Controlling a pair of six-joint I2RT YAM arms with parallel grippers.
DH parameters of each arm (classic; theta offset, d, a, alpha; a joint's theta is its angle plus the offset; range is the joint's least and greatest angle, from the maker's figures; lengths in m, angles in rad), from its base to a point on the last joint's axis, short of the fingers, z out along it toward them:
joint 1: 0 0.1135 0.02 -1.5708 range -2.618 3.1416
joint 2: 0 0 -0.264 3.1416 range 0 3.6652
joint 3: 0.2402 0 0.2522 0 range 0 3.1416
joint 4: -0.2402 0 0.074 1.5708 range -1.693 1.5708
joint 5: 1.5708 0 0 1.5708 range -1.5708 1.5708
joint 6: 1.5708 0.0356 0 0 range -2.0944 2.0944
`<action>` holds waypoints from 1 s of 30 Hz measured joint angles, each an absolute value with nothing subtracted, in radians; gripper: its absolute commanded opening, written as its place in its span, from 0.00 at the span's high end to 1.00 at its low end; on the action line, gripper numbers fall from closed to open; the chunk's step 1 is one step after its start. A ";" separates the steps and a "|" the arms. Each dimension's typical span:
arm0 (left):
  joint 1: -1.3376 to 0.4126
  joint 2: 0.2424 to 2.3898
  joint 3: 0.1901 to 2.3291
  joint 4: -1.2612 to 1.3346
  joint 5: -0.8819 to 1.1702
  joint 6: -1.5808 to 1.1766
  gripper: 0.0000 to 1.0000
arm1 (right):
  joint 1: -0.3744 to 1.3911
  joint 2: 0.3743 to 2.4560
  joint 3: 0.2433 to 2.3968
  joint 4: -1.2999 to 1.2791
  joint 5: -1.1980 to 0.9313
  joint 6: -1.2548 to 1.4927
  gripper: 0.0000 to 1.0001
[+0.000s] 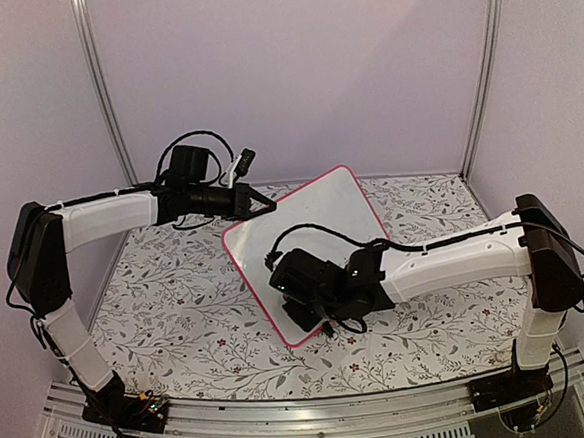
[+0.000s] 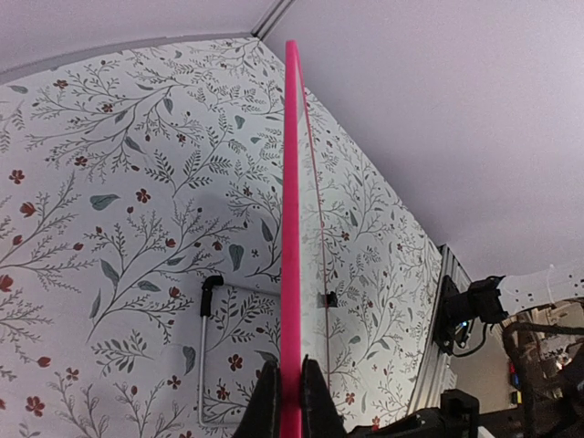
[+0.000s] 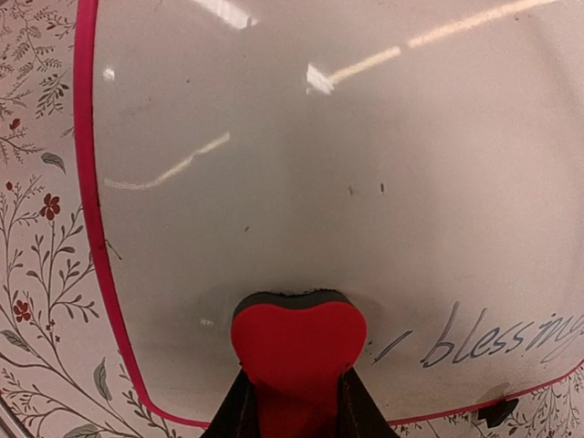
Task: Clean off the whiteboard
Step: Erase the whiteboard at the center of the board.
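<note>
Now left tool (image 2: 290, 374) pinches the whiteboard (image 1: 321, 202) edge (tilted), right tool (image 3: 294, 383) holding eraser (image 3: 297, 333) against it.

We read only one piece of writing, and it stands on the whiteboard (image 3: 274, 182) as the right wrist camera shows it. In dark, slanted handwriting (image 3: 500, 336) low on the right of that view, just above the pink-red rim, we make out "blessing". The word runs off the right edge, so we cannot tell whether more letters follow. Just before it stands one short slanted stroke, which we cannot read as any letter. The writing begins just right of the red heart-shaped eraser (image 3: 298, 339). From the top camera the board's face is too small for us to read, and the left wrist camera shows it edge-on.
</note>
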State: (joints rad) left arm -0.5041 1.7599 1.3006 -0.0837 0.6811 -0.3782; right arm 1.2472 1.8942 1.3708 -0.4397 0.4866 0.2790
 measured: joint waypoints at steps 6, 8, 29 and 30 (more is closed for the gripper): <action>-0.504 1.760 1.301 -0.084 0.680 -0.378 1.00 | 1.250 1.882 1.328 -0.427 0.475 0.299 1.00; -0.504 1.760 1.301 -0.084 0.680 -0.378 1.00 | 1.250 1.879 1.319 -0.425 0.471 0.303 1.00; -0.504 1.760 1.301 -0.084 0.680 -0.378 1.00 | 1.257 1.869 1.281 -0.424 0.460 0.329 1.00; -0.504 1.760 1.301 -0.084 0.680 -0.378 1.00 | 1.257 1.869 1.281 -0.424 0.460 0.330 1.00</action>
